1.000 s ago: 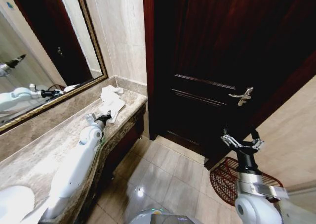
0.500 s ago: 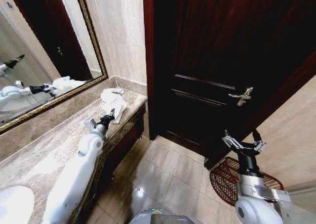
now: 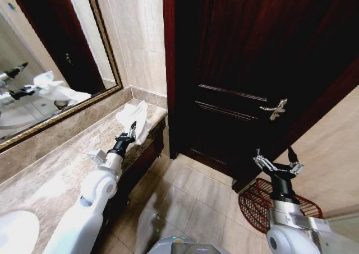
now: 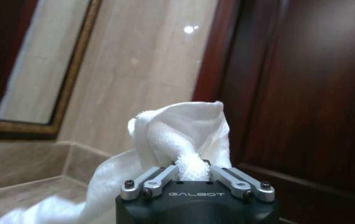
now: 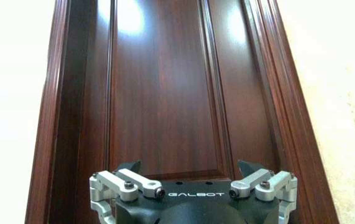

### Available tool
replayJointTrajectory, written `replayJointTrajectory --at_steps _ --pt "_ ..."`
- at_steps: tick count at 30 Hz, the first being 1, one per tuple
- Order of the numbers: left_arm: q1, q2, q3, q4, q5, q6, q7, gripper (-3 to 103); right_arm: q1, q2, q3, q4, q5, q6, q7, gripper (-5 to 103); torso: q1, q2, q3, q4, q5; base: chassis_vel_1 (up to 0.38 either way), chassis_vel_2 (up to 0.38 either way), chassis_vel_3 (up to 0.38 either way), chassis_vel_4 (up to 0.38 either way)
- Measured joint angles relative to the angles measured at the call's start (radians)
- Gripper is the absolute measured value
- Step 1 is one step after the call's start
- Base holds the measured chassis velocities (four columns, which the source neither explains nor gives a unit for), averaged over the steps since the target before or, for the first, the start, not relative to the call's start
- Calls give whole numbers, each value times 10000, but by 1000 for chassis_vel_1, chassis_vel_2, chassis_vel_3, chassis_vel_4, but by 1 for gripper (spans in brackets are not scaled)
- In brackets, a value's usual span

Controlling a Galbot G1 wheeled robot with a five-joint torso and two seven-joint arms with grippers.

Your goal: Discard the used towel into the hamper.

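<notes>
My left end effector (image 3: 130, 133) is clamped on the crumpled white cotton towel (image 3: 136, 119), its fingers pinched tight into a fold near the cloth's middle. I hold it there because a grip on the bunched centre lets the loose ends hang free instead of dragging. The towel sits raised above the far end of the mottled brown marble desk (image 3: 56, 164), near the desk's right edge, with part of it draping down toward the stone.

The small round reddish-brown openwork hamper (image 3: 255, 206) stands on the pale tiled floor (image 3: 190, 198), far off to the right, at the foot of the dark wooden door (image 3: 252, 58) and well apart from the towel. My right end effector (image 3: 276, 165) hovers above the hamper with its fingers spread wide and nothing between them; I judge that arm idle, parked out of the path.

The head view gives me the layout: towel on the left, hamper on the right, open floor between. My left wrist view adds what that view cannot: the towel (image 4: 184, 135) is wedged firmly between my 2 fingers (image 4: 158, 179), rising in a peak above them. My right wrist view confirms that the right end effector (image 5: 193, 179) is open and empty, facing the door panel (image 5: 164, 84). The gold-framed wall mirror (image 3: 50, 69) reflects the lifted towel from behind.
</notes>
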Motion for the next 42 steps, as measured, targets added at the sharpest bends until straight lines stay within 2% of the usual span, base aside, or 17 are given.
replayJointTrajectory --at_steps 4,11,14,15,18,21,23,25,27,32,34,38,40,42 --pt "575 -257 78 -503 598 -352 550 8 -158 81 117 -15 1 10 -1 100 0 0 0 1 0 0 0 0 0" --pt "1285 -661 177 -911 1461 -770 533 8 -300 174 148 73 57 46 -1 100 0 0 0 -1 0 0 0 0 0" --pt "2149 -1102 390 -1238 2361 -1252 518 8 -315 247 140 122 125 46 87 100 0 0 1 2 0 0 0 0 0" --pt "2149 -1102 390 -1238 2361 -1252 518 8 -315 247 140 122 125 46 87 100 0 0 1 2 0 0 0 0 0" --pt "2985 -1593 745 -1452 3507 -1633 834 8 -250 324 64 123 127 46 107 100 -1 0 1 2 1 0 0 0 0" --pt "3288 -1812 887 -1366 4123 -1847 1009 8 -243 379 4 122 119 51 107 100 -1 0 1 2 2 0 0 0 0" --pt "3530 -2093 991 -997 4856 -2284 1162 8 -274 441 -37 120 142 86 56 100 0 -1 1 1 2 0 0 0 0" --pt "3562 -2164 1005 -835 5055 -2444 1188 8 -276 454 -42 110 147 103 50 100 0 -2 1 1 1 0 0 0 0" --pt "3644 -2406 1047 -234 5540 -2872 1255 8 -259 525 -24 33 145 192 47 100 0 -2 1 0 0 0 0 0 0" --pt "3794 -2736 1212 -97 5604 -3050 1192 8 -331 507 89 17 317 221 21 100 1 -2 2 1 0 0 0 0 0" --pt "3751 -2826 1156 -388 5506 -3034 1082 8 -298 458 168 -18 467 316 -70 100 0 -2 2 0 1 0 0 0 0" --pt "3730 -2769 798 -868 5212 -3094 774 8 -106 417 203 -233 550 760 -245 101 1 -2 2 1 2 0 0 0 0" --pt "3720 -2769 769 -872 5198 -3134 749 8 -93 417 196 -246 549 778 -255 97 1 -2 2 1 1 0 0 0 0" --pt "3673 -2769 654 -795 5147 -3550 795 8 -80 418 163 -255 549 798 -297 95 1 -2 2 1 1 0 0 0 0"
